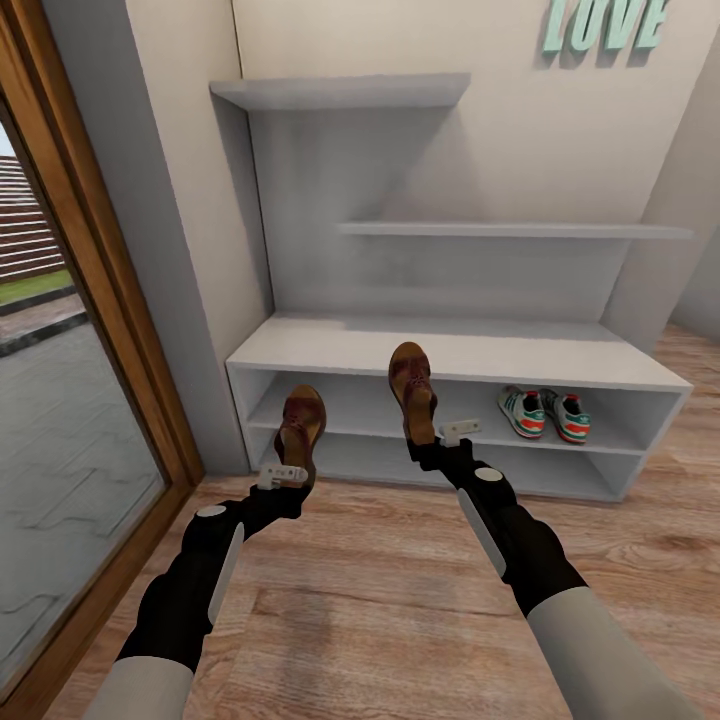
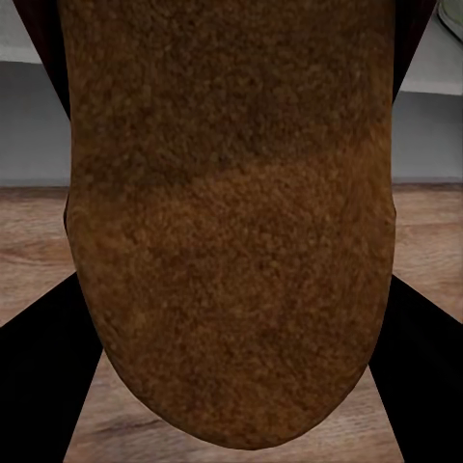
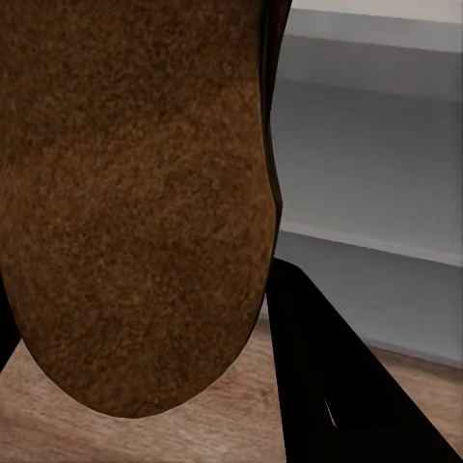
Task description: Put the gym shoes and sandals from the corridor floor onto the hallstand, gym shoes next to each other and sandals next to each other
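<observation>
Fingers of both arms each clamp one sandal, left point(image 1: 299, 424) and right point(image 1: 412, 386), raised clear of the floor point(image 1: 400, 590) toward the hallstand point(image 1: 450, 352), where both gym shoes point(image 1: 545, 412) sit shelved.

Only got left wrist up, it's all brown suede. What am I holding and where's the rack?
Observer: Left gripper holds a sandal upright, in front of the hallstand at its left end.
Operator: Right arm?
Observer: Right gripper holds the other sandal, raised higher, toe overlapping the bench top edge.
Operator: Gym shoes done?
Observer: Both gym shoes sit side by side on the upper shelf opening, right side.
</observation>
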You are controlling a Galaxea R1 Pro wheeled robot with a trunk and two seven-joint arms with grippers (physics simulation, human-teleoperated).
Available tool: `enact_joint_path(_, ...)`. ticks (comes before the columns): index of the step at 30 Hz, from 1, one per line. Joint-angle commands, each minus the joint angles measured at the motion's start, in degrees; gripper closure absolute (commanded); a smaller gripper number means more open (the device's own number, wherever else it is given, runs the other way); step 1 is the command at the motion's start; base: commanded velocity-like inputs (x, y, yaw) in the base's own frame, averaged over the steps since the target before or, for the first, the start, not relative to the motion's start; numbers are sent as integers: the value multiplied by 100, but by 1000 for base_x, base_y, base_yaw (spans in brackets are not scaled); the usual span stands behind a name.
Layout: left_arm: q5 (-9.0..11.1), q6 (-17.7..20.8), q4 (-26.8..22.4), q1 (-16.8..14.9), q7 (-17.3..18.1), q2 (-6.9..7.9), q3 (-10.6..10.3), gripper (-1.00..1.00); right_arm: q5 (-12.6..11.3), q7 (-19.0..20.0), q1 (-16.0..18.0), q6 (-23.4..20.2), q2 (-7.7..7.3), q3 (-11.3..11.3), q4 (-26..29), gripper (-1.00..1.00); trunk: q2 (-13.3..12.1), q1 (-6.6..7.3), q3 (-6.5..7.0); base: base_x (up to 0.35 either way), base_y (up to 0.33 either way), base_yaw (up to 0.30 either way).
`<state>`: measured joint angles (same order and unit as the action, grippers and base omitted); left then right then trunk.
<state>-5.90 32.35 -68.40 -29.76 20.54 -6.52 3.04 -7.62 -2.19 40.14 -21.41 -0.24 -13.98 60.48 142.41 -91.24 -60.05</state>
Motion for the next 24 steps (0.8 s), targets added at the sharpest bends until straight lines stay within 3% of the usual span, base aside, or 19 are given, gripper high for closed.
enact_joint_path(1, -60, 18, -7, -3, 56, -8, 21, 100, -74, -36, 3, -30, -3, -9, 8, 100, 2, 1, -6, 0, 0, -2)
enact_joint_path(12, -60, -129, 21, -3, 56, -8, 21, 100, -82, -40, 3, -17, -2, 3, 13, 100, 2, 1, -6, 0, 0, 0)
enact_joint_path(15, -60, -138, 245, -3, 56, -68, 14, 100, -89, -44, 3, -13, -29, 90, 16, 100, 2, 1, -6, 0, 0, 0)
enact_joint_path(16, -60, -139, 278, -3, 56, -82, 13, 100, -93, -41, 3, -13, -40, 261, 12, 100, 2, 1, -6, 0, 0, 0)
enact_joint_path(19, -60, -140, 322, -3, 56, -105, 12, 100, -97, -24, 3, -13, -108, 1115, 3, 100, 2, 1, -6, 0, 0, 0)
enact_joint_path(22, -60, -138, 338, -3, 56, -117, 12, 100, -95, -1, 3, -39, -324, 2640, 0, 100, 2, 1, -6, 0, 0, 0)
enact_joint_path(24, -60, -138, 341, -3, 56, -120, 10, 100, -88, 6, 3, -59, -574, 3641, 0, 100, 2, 1, -6, 0, 0, 0)
